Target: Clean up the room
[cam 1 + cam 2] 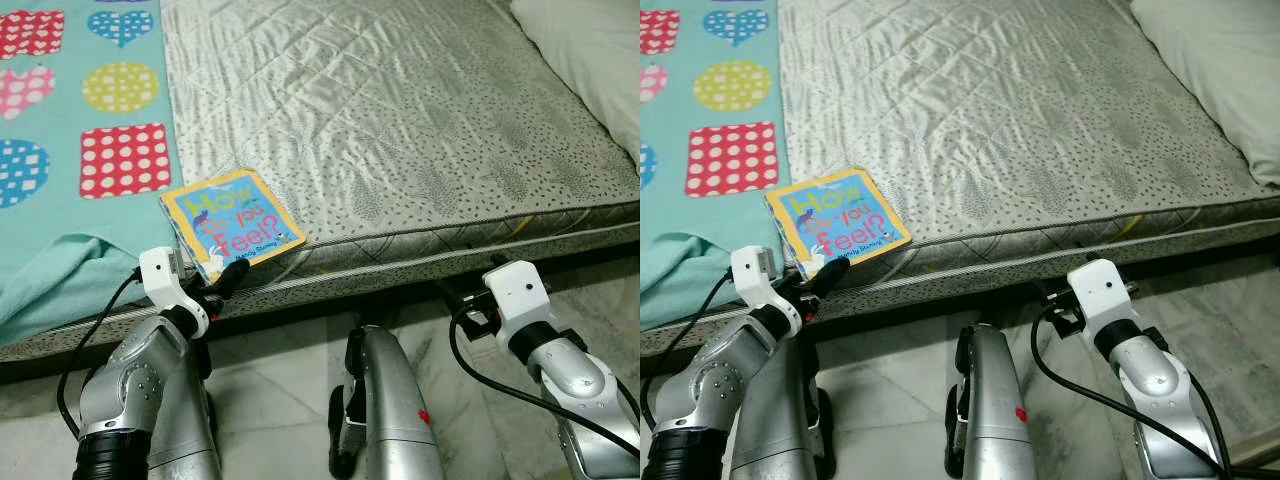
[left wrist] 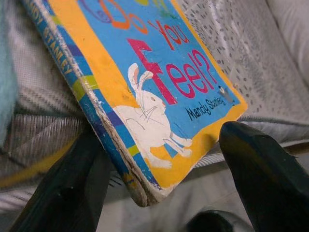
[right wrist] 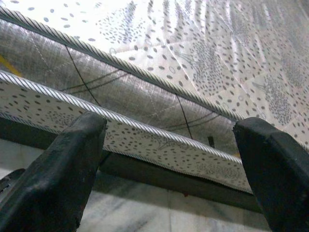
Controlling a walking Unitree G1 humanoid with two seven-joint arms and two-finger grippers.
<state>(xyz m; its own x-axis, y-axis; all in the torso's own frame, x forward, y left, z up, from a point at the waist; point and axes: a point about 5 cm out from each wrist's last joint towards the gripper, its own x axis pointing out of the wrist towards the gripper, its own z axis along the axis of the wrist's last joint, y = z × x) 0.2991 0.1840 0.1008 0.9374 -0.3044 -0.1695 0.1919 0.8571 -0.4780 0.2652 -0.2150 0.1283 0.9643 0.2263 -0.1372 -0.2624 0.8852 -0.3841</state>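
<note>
The book (image 1: 232, 223) lies flat on the mattress (image 1: 420, 130) at its near edge, one corner jutting just over that edge; beside the book, on the robot's left, the teal blanket (image 1: 70, 200) covers the mattress and sags over the same edge; the pillow (image 1: 590, 50) sits at the mattress's far right corner, well apart from the book.

The left gripper (image 1: 222, 283) is raised to the mattress edge right at the book's overhanging corner; in the left wrist view its fingers (image 2: 63, 193) are spread, one to each side of that corner, the spine close to one finger and clear air before the other; nothing is gripped yet. The right gripper (image 3: 169, 159) faces the mattress's side further to the right, fingers parted and empty, at about the mattress's height.

The step in hand looks to be picking up the book. To do it well, I judge the gripper should push a little further in so the pads reach past the worn corner onto the cover; a pinch on the tip alone could let the stiff board swing or slip; closing across the thickness, one finger under the overhang and one on top, seems surest; then lift straight off the mattress, keeping clear of the blanket so no cloth is caught.
</note>
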